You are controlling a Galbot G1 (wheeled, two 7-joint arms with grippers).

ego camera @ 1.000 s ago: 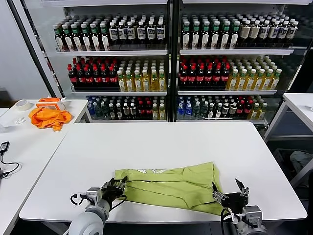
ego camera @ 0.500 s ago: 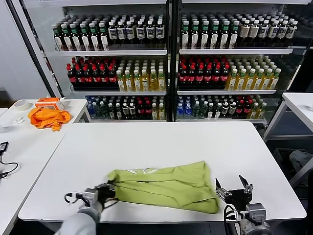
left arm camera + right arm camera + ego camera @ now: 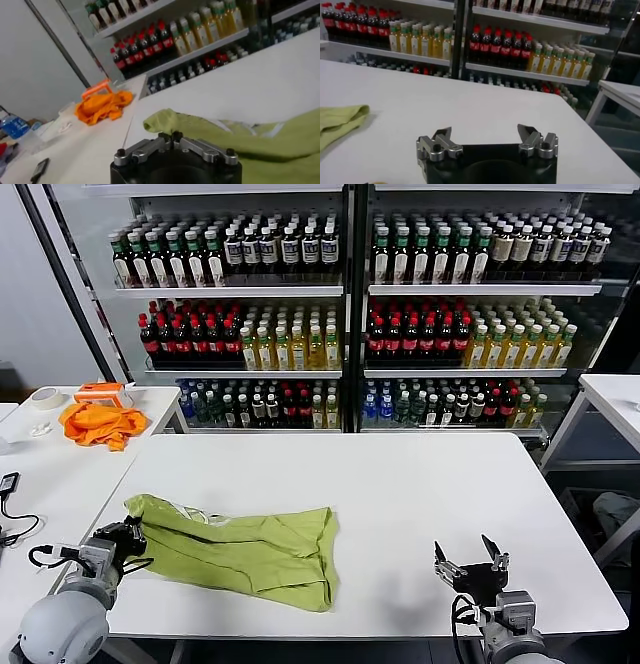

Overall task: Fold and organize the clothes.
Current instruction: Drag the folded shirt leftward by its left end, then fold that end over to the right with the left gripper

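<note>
The lime-green T-shirt [image 3: 245, 545] lies crumpled in a rough fold on the front left of the white table [image 3: 400, 484], a bit of white print showing near its left end. My left gripper [image 3: 130, 534] is shut on the shirt's left corner at the table's left edge; the left wrist view shows its fingers [image 3: 170, 136] closed on green cloth [image 3: 280, 145]. My right gripper [image 3: 467, 556] is open and empty above the table's front right, well clear of the shirt, whose edge shows in the right wrist view [image 3: 337, 122].
A bright orange garment [image 3: 98, 424] and a tape roll [image 3: 44, 397] lie on a side table [image 3: 40, 484] at the left. Shelves of bottles [image 3: 340, 314] stand behind the table. Another white table [image 3: 615, 399] stands at the right.
My left gripper has dragged the shirt leftward across the table to its left edge. My right gripper, at the shirt's right end a second ago, now stands open and apart from it.
</note>
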